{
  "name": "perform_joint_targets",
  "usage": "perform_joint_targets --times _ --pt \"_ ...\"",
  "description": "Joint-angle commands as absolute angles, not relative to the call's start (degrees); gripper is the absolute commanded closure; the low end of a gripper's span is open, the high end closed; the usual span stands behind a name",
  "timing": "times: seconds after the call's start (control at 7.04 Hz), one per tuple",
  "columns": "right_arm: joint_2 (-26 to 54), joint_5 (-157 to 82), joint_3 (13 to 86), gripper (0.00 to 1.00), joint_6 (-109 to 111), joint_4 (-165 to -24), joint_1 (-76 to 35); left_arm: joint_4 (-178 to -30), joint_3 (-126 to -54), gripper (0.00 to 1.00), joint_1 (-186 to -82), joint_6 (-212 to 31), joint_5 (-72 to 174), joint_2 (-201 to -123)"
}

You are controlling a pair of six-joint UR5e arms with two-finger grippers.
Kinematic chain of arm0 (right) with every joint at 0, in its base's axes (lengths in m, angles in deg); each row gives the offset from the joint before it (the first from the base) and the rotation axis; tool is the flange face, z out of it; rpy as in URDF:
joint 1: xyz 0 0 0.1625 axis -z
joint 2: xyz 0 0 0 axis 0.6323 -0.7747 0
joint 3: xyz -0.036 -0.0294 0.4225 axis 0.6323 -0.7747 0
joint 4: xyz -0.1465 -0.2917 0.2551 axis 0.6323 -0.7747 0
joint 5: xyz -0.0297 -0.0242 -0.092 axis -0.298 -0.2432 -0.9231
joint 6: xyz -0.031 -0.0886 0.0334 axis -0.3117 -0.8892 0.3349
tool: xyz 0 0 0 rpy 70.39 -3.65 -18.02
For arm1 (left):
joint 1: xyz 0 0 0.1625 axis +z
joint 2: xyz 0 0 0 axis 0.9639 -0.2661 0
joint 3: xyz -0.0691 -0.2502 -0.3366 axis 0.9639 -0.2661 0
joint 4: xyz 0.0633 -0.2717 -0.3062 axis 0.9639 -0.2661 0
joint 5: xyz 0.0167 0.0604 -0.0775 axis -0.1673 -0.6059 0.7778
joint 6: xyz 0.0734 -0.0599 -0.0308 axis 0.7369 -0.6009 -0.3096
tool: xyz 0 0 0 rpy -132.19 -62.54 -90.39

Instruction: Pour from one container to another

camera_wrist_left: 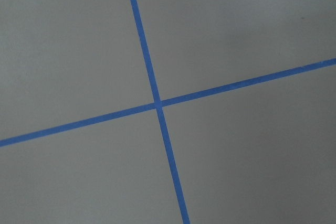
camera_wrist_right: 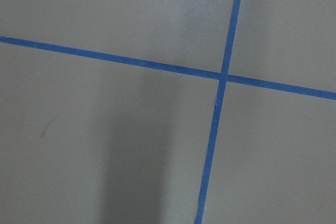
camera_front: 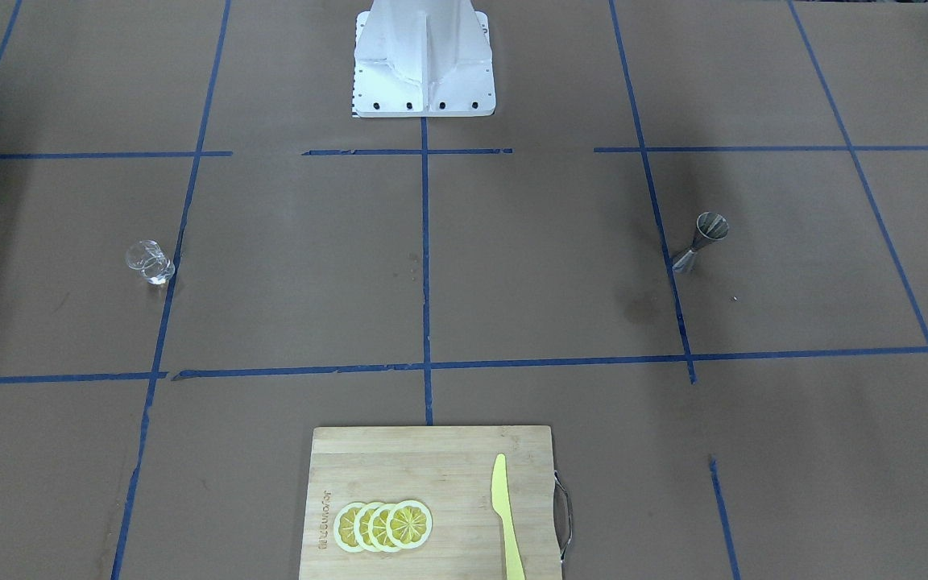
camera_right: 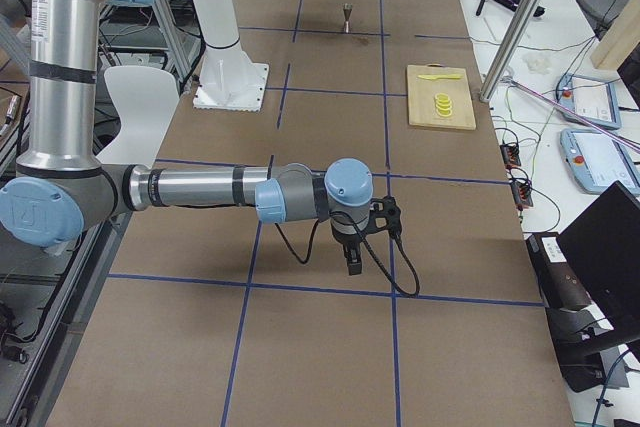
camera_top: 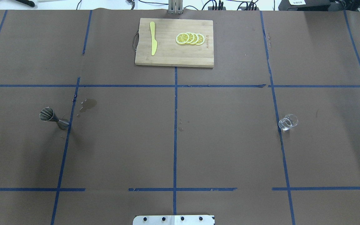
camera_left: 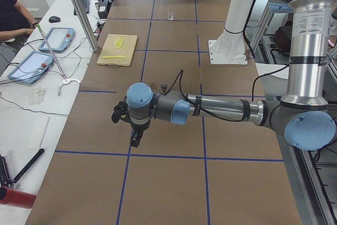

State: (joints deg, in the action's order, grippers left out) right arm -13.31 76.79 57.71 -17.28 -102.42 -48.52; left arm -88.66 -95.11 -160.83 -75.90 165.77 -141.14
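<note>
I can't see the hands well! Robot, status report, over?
Left gripper, right gripper: over bare table, open or shut unclear. Glass cup and jigger upright, untouched, far apart. Nothing between them; cutting board at far edge.

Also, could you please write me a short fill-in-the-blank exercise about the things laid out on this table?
The jigger stands on the robot's ___ side.
The glass cup stands on the robot's ___ side.
The cutting board holds ___ lemon slices.
The knife beside them is ___ in colour.
Missing words: left; right; four; yellow.
</note>
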Motion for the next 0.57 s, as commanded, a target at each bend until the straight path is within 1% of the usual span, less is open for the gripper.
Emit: perform_joint_targets --times 0.0,0.43 --pt "-13.22 77.53 58.00 0.00 -17.65 -102.41 -48.58 -100.85 -95.12 0.00 -152.48 -92.55 165.66 -141.14" --pt "-13.74 77.97 57.74 0.00 -17.92 -98.90 -48.49 -118.42 -96.51 0.00 -141.75 -117.16 161.47 -141.49"
